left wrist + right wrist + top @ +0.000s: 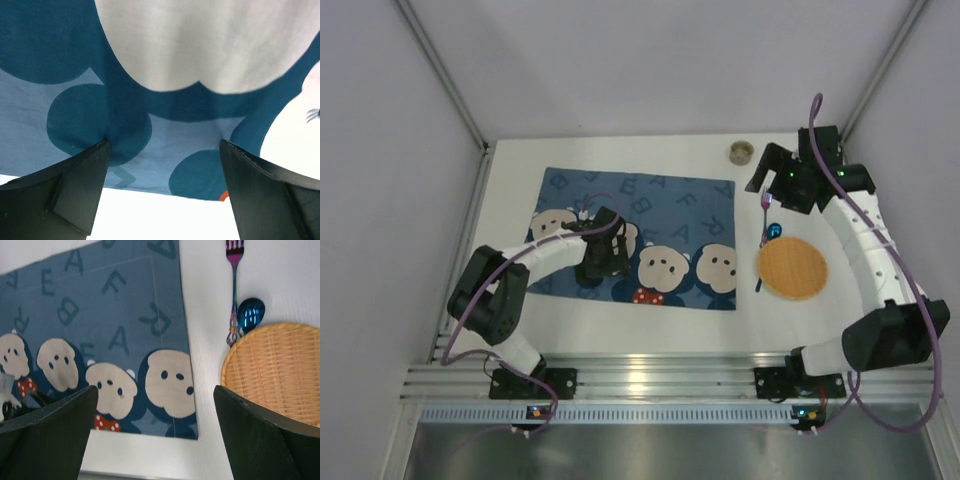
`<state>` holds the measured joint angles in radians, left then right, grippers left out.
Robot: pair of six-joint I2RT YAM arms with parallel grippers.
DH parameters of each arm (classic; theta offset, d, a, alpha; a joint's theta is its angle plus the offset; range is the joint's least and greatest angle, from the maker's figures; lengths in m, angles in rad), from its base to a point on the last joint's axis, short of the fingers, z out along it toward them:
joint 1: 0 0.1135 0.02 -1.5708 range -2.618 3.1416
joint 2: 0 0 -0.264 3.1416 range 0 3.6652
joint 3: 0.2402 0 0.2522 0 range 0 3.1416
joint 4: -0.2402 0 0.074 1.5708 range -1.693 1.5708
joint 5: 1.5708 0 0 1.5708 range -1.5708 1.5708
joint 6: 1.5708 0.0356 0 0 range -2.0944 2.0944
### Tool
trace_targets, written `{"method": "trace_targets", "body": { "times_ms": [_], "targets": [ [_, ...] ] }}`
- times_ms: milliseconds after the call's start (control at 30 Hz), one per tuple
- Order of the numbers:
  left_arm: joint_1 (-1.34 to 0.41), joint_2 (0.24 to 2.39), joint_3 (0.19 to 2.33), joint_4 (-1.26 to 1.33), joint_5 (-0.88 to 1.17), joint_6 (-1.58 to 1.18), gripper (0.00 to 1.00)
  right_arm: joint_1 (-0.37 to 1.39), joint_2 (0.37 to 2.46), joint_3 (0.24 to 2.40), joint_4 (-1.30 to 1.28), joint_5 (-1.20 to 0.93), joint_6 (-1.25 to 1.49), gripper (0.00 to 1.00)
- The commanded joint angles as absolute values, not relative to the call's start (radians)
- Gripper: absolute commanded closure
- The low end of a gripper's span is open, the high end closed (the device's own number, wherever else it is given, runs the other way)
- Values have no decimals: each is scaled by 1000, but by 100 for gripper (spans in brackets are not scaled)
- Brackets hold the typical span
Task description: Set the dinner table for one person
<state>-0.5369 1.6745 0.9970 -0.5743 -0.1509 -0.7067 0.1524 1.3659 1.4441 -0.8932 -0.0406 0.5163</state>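
1. top view: the left claw (604, 256) hangs low over the blue placemat (670, 200), which lies flat on the white desk (620, 320). the mat's near-left part is directly under this claw. the mat likely marks the single place, so i judge the claw is there to smooth or square it. the right claw (770, 172) is held high. below and nearward of it lie the fork (765, 212), the blue spoon (774, 231) and the round wicker plate (792, 268), all off the mat. a small round cup (741, 152) sits just left of that claw, near the desk's far edge.

2. left wrist view: the left claw (165, 145) is spread wide with nothing between its fingers. the placemat (75, 65) fills the space under and ahead of it, and a strip of bare desk (160, 220) shows behind the tips. i cannot tell whether the tips press the cloth.

3. right wrist view: the right claw (155, 388) is also wide and empty. beneath it runs the right edge of the placemat (100, 305), bordered by bare desk (210, 315). ahead and to its right, the fork (234, 285) lies straight. the bowl of the spoon (250, 312) is just beside the fork's handle. both butt against the rim of the wicker plate (275, 370), and the spoon's handle is hidden. the plate crowds the cutlery, so the fork's free tine end looks the easier place to grip.
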Motion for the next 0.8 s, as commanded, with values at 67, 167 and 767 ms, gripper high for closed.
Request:
{"method": "trace_targets", "body": {
  "times_ms": [67, 167, 767],
  "targets": [
    [-574, 1545, 885, -574, -74, -756, 5, 98, 1517, 1552, -772, -34, 508, 0],
    [-580, 1468, 874, -569, -20, -762, 5, 72, 1641, 1635, -726, -75, 514, 0],
    [-571, 1674, 1244, -670, -138, -647, 3, 17, 2345, 2258, -640, -118, 644, 0]
  ]
}}
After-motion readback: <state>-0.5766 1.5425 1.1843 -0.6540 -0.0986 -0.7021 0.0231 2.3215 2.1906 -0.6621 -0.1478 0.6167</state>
